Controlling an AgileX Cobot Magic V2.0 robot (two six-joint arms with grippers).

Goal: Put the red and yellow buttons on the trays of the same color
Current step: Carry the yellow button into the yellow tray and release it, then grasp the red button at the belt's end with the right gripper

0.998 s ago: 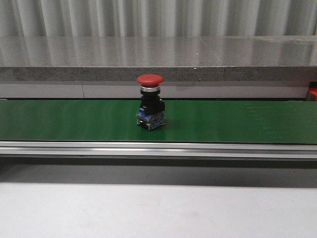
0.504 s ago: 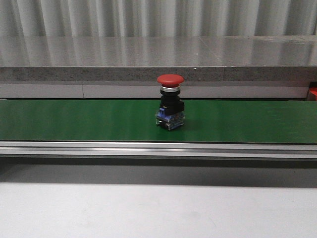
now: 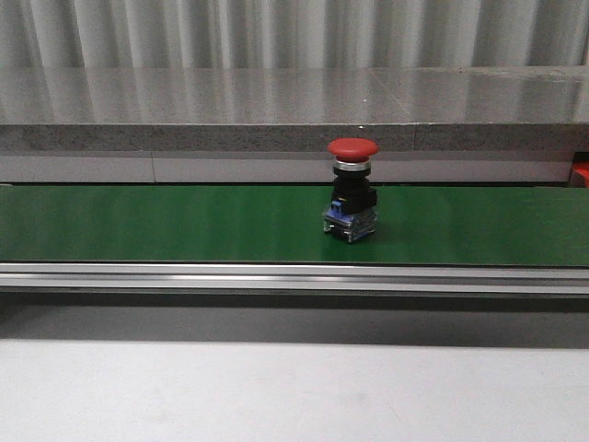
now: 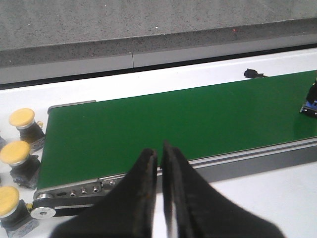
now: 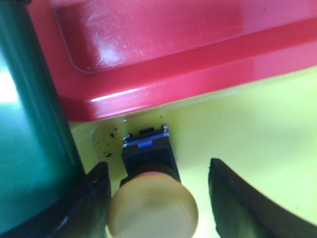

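Observation:
A red button (image 3: 352, 189) stands upright on the green conveyor belt (image 3: 138, 226), right of the middle; neither gripper shows in the front view. In the left wrist view its black body and blue base (image 4: 311, 102) show at the frame's edge. My left gripper (image 4: 159, 151) is shut and empty, over the belt's near rail. Three yellow buttons (image 4: 20, 124) stand on the white table beside the belt's end. My right gripper (image 5: 157, 166) is open. A yellow button (image 5: 151, 208) stands between its fingers on the yellow tray (image 5: 257, 129). The red tray (image 5: 173, 44) lies beside the yellow one.
A grey stone ledge (image 3: 294, 124) runs behind the belt, and an aluminium rail (image 3: 294, 276) along its front. White table (image 3: 294, 396) lies in front of it. A red thing (image 3: 583, 173) peeks in at the far right. The belt's end (image 5: 29, 148) borders both trays.
The red button has travelled to the right along the belt, from left of the middle to right of it. Nothing else in the front view has moved.

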